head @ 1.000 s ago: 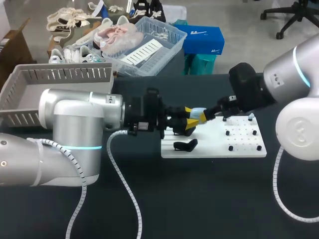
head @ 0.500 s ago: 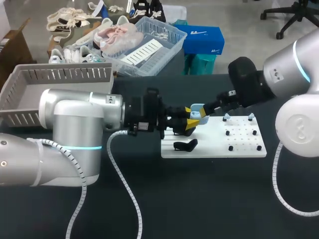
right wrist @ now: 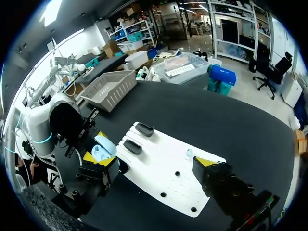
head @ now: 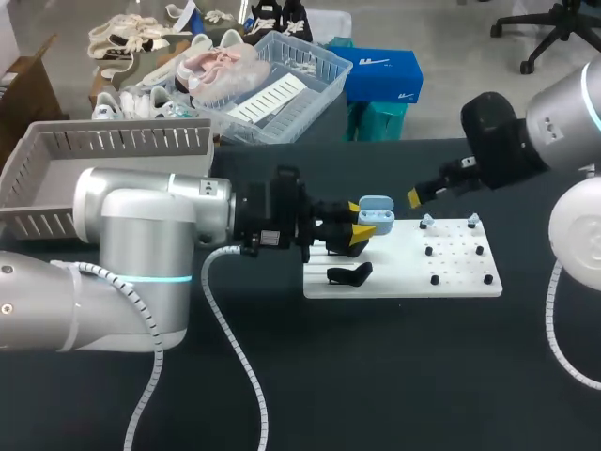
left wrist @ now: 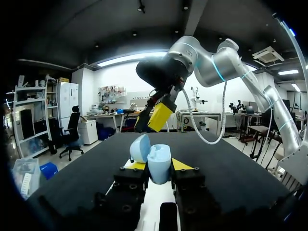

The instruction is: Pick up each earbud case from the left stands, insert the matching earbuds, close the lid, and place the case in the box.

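Once pulled away from the earbud case, leaves the right gripper a little right of centre, apart from it; it is fully open. Shows the case at frame centre with lid lifted, clamped from both sides by the left gripper. Probably means ready for inserting, with two small light-blue earbuds apparently waiting on the white stand board. Hard to make out whether the case's cavities are empty.

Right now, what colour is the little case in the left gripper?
Light blue. The earbud case shows best in the left wrist view.
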Tool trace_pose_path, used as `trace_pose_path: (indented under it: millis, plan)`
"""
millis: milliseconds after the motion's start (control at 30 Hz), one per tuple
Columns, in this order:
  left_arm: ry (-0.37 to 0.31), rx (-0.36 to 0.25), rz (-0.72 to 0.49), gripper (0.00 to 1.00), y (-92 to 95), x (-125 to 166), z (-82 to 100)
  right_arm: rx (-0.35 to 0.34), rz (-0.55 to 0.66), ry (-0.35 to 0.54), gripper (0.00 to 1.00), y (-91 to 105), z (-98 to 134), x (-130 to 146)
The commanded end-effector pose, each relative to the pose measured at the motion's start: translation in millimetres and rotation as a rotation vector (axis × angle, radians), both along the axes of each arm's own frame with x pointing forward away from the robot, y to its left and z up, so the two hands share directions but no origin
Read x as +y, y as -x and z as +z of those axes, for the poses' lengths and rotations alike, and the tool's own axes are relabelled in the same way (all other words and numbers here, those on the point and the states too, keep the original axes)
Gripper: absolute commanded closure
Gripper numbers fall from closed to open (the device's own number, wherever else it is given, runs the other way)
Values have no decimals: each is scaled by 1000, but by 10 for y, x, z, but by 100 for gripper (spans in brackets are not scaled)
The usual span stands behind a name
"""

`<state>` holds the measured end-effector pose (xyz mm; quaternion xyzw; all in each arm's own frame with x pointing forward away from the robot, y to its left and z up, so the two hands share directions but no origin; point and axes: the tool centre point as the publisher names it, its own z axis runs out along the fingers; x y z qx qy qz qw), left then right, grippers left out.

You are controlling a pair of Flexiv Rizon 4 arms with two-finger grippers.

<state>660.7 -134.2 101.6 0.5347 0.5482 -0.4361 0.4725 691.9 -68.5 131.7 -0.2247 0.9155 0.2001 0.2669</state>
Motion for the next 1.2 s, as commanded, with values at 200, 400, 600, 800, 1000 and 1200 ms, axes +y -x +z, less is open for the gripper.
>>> trace_pose_path:
  millis: [200, 400, 600, 800, 1000, 1200]
  plan:
    - [2, -2, 3, 100, 3, -3, -6, -53, -178, 276, 0, -5, -113, -456]
    - [2, -2, 3, 100, 3, -3, -6, -53, -228, 371, 0, -78, -233, -655]
    - [2, -2, 3, 100, 3, -3, -6, -42, -252, 427, 0, -153, -368, -757]
    - [2, -2, 3, 100, 3, -3, -6, -30, -261, 470, 0, -247, -505, -792]
    - [2, -2, 3, 100, 3, -3, -6, -32, -263, 487, 0, -333, -596, -790]
    - [2, -2, 3, 100, 3, -3, -6, -17, -256, 498, 15, -394, -678, -794]
